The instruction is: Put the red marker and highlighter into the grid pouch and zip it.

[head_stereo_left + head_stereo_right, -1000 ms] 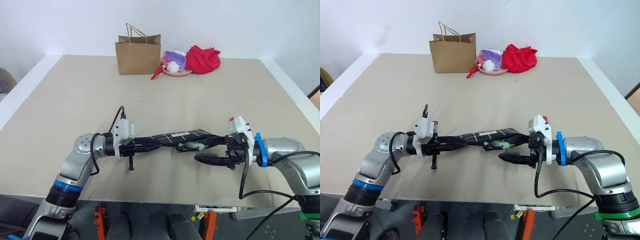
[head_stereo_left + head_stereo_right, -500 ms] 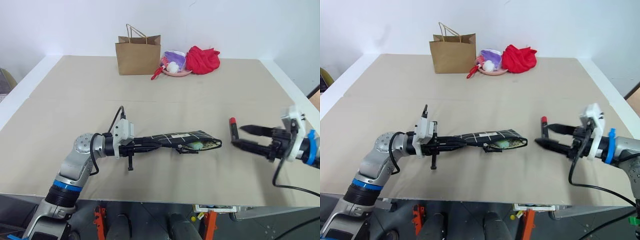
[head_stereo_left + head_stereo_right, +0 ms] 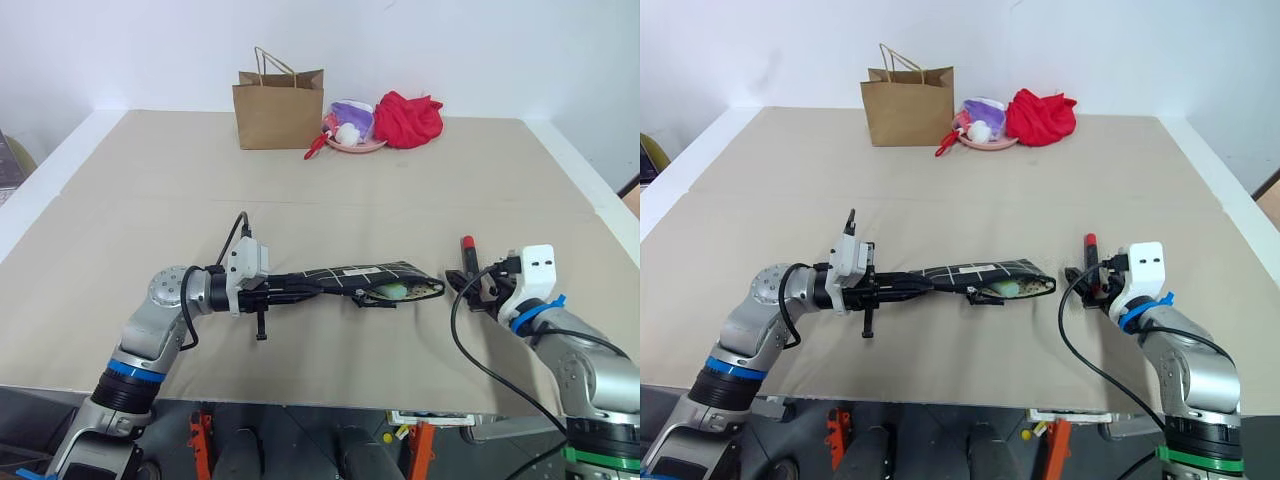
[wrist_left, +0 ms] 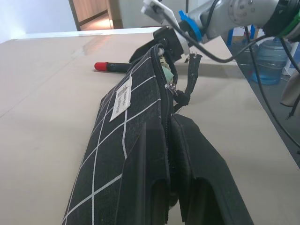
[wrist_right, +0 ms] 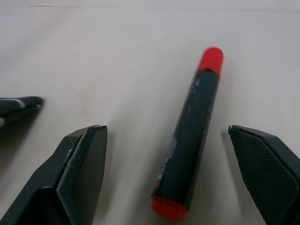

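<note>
Fingers: left gripper (image 4: 171, 187) clamped together on one end of the flat black fabric grid pouch (image 3: 350, 277), held at frame centre; right gripper (image 5: 171, 173) fingers wide apart, either side of one slim red-ended marker with a dark barrel (image 5: 192, 136), lying on the beige table (image 3: 150, 190) at right of centre. One light-green highlighter (image 3: 392, 291) sits in the pouch mouth. One small white label (image 4: 123, 93), writing unreadable. Upper frame: one brown paper bag (image 3: 279, 103), one red cloth bundle (image 3: 408, 118).
</note>
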